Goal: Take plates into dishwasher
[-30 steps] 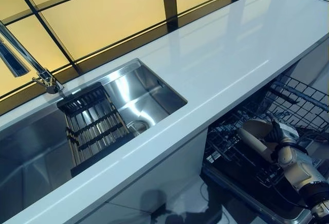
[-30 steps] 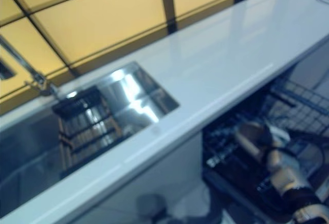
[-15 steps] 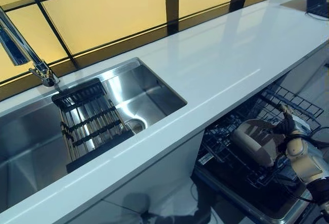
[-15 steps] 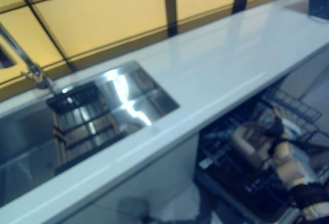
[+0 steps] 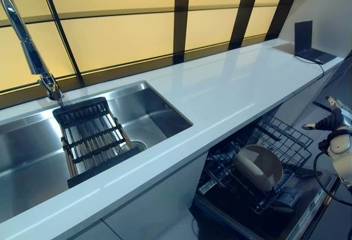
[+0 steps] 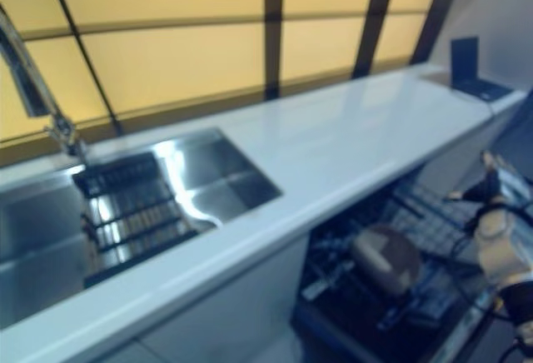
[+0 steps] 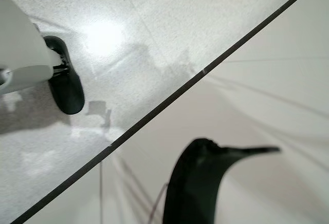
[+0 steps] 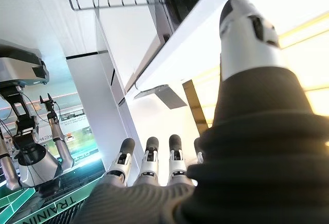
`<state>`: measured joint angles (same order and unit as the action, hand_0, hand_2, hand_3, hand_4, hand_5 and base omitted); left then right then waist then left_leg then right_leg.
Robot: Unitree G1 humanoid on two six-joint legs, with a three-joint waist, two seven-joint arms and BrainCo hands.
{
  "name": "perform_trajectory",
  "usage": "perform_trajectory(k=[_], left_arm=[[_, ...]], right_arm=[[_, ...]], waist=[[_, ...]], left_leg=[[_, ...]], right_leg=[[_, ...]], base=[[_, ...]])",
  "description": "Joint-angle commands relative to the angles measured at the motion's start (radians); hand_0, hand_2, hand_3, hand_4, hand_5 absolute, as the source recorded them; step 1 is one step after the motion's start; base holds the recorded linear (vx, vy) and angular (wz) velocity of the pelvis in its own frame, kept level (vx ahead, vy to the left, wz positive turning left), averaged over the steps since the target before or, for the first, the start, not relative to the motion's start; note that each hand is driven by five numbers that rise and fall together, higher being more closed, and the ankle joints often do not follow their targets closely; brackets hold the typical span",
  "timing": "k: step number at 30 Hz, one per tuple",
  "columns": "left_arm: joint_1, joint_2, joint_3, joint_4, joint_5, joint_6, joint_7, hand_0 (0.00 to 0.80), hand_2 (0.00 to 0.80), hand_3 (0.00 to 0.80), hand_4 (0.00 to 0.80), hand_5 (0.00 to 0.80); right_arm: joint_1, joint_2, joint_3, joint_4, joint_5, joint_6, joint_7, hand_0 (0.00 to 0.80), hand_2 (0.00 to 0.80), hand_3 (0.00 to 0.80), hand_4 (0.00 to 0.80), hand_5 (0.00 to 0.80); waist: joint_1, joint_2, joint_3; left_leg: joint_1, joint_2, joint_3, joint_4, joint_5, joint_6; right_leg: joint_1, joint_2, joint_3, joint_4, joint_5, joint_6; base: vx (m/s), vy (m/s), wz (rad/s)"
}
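Observation:
A beige round plate [image 5: 257, 166] stands tilted on edge in the pulled-out lower rack [image 5: 281, 141] of the open dishwasher, below the white counter. My right hand [image 5: 331, 122] is raised to the right of the rack, apart from the plate. In the right wrist view its fingers [image 8: 149, 163] are straight and hold nothing. My left hand shows only as a dark shape [image 7: 203, 183] in the left wrist view, over the floor.
The white counter [image 5: 220, 88] runs across the view above the dishwasher. A steel sink [image 5: 148, 108] at the left holds a dark drying rack [image 5: 91, 138] under a faucet [image 5: 27, 47]. A dark laptop [image 5: 308, 43] stands at the counter's far right end.
My right hand has let go of the plate and moved up and to the right, away from the rack. The plate stays standing in the rack. The camera has tilted up.

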<state>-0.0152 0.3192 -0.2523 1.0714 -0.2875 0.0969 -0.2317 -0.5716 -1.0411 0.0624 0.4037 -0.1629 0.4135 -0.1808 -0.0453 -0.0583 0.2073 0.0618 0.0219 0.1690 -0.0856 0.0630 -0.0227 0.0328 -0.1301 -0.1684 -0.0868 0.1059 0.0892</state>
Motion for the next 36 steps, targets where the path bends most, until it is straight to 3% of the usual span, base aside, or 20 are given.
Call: perform_trajectory(k=[1,15,19,21,22,25,28,29,30,31,32,34,35,36], left_arm=[[-0.018,0.015,0.005,0.056,0.053,0.016,0.018,0.0,0.0,0.0,0.0,0.0],[-0.023,0.047,0.044,0.112,0.137,0.078,0.081,0.0,0.0,0.0,0.0,0.0],[-0.023,0.06,0.065,0.121,0.144,0.096,0.098,0.0,0.0,0.0,0.0,0.0],[-0.025,0.076,0.092,0.132,0.11,0.108,0.113,0.0,0.0,0.0,0.0,0.0],[-0.027,0.079,0.108,0.131,0.072,0.111,0.133,0.0,0.0,0.0,0.0,0.0],[-0.027,0.078,0.117,0.129,0.018,0.108,0.152,0.0,0.0,0.0,0.0,0.0],[-0.02,0.064,0.13,0.134,-0.001,0.091,0.154,0.0,0.0,0.0,0.0,0.0],[-0.018,0.054,0.141,0.133,-0.01,0.08,0.146,0.0,0.0,0.0,0.0,0.0],[-0.025,0.051,0.149,0.131,-0.003,0.077,0.132,0.0,0.0,0.0,0.0,0.0],[-0.056,0.049,0.151,0.145,0.009,0.079,0.104,0.0,0.0,0.0,0.0,0.0],[-0.069,0.045,0.149,0.157,0.015,0.075,0.095,0.0,0.0,0.0,0.0,0.0],[-0.073,0.045,0.148,0.162,0.016,0.074,0.092,0.0,0.0,0.0,0.0,0.0],[-0.082,0.042,0.147,0.172,0.023,0.07,0.085,0.0,0.0,0.0,0.0,0.0],[-0.098,0.042,0.14,0.189,0.053,0.078,0.055,0.0,0.0,0.0,0.0,0.0]], right_arm=[[-0.048,-0.093,-0.021,0.031,0.006,-0.009,0.006,0.0,0.0,0.0,0.0,0.0],[0.162,-0.143,-0.161,0.161,0.041,-0.039,0.018,0.0,0.0,0.0,0.0,0.0],[0.24,-0.131,-0.213,0.152,0.036,-0.039,0.037,0.0,0.0,0.0,0.0,0.0],[0.294,-0.121,-0.245,0.184,0.065,-0.016,0.054,0.0,0.0,0.0,0.0,0.0],[0.326,-0.11,-0.256,0.23,0.089,0.015,0.072,0.0,0.0,0.0,0.0,0.0],[0.374,-0.089,-0.278,0.34,0.125,0.01,0.083,0.0,0.0,0.0,0.0,0.0],[0.401,-0.069,-0.303,0.488,0.161,-0.056,0.073,0.0,0.0,0.0,0.0,0.0],[0.425,-0.047,-0.324,0.549,0.191,-0.051,0.068,0.0,0.0,0.0,0.0,0.0],[0.437,-0.027,-0.335,0.592,0.203,-0.063,0.063,0.0,0.0,0.0,0.0,0.0],[0.453,0.006,-0.326,0.603,0.219,-0.04,0.046,0.0,0.0,0.0,0.0,0.0],[0.459,0.016,-0.322,0.611,0.231,-0.037,0.043,0.0,0.0,0.0,0.0,0.0],[0.46,0.019,-0.32,0.614,0.236,-0.037,0.042,0.0,0.0,0.0,0.0,0.0],[0.467,0.028,-0.32,0.624,0.246,-0.039,0.037,0.0,0.0,0.0,0.0,0.0],[0.521,0.048,-0.343,0.638,0.259,-0.03,0.054,0.0,0.0,0.0,0.0,0.0]], waist=[[0.016,-0.016,-0.036],[-0.015,-0.031,-0.052],[-0.018,-0.029,-0.054],[-0.017,-0.028,-0.052],[-0.013,-0.029,-0.045],[0.0,-0.029,-0.022],[0.024,-0.026,0.007],[0.038,-0.027,0.035],[0.037,-0.031,0.048],[0.015,-0.043,0.054],[0.004,-0.05,0.052],[0.001,-0.05,0.052],[-0.01,-0.053,0.046],[-0.048,-0.015,0.005]], left_leg=[[0.026,-0.003,0.008,-0.002,-0.104,0.025],[0.044,0.006,0.032,-0.002,-0.115,0.034],[0.041,0.017,0.031,-0.002,-0.111,0.036],[0.035,0.033,0.022,-0.002,-0.101,0.03],[0.024,0.04,0.01,-0.002,-0.09,0.02],[-0.01,0.06,-0.009,-0.002,-0.05,-0.011],[-0.058,0.08,-0.014,-0.001,-0.002,-0.046],[-0.102,0.086,0.004,0.033,0.01,-0.057],[-0.119,0.086,0.041,0.1,-0.013,-0.052],[-0.093,0.079,0.12,0.246,-0.156,-0.02],[-0.074,0.068,0.15,0.302,-0.221,-0.002],[-0.072,0.068,0.156,0.325,-0.245,0.004],[-0.051,0.057,0.17,0.369,-0.288,0.014],[0.066,0.025,0.128,0.472,-0.205,-0.047]], right_leg=[[0.018,0.036,0.013,0.019,-0.061,0.041],[0.017,0.041,0.032,0.026,-0.056,0.052],[0.007,0.05,0.029,0.062,-0.08,0.044],[0.0,0.07,0.015,0.1,-0.119,0.022],[-0.006,0.082,0.005,0.111,-0.133,0.01],[-0.006,0.098,-0.024,0.099,-0.137,-0.007],[0.006,0.111,-0.045,0.065,-0.124,-0.014],[0.012,0.109,-0.067,0.052,-0.116,-0.018],[0.007,0.097,-0.1,0.049,-0.111,-0.023],[-0.003,0.067,-0.157,0.056,-0.121,-0.032],[-0.012,0.054,-0.183,0.063,-0.119,-0.037],[-0.014,0.052,-0.19,0.067,-0.12,-0.038],[-0.029,0.047,-0.211,0.077,-0.119,-0.044],[-0.081,0.101,-0.263,0.098,-0.134,-0.091]], base=[[0.025,-0.03,-0.05],[0.004,-0.034,-0.07],[-0.022,-0.123,-0.14],[-0.076,-0.308,0.01],[-0.121,-0.32,0.06],[-0.106,-0.216,0.22],[-0.141,-0.189,0.26],[-0.298,-0.239,0.17],[-0.385,-0.229,0.44],[-0.33,-0.126,0.71],[-0.227,-0.068,0.8],[-0.087,-0.01,0.39],[-0.325,-0.175,0.03],[-0.403,-0.216,0.14]])
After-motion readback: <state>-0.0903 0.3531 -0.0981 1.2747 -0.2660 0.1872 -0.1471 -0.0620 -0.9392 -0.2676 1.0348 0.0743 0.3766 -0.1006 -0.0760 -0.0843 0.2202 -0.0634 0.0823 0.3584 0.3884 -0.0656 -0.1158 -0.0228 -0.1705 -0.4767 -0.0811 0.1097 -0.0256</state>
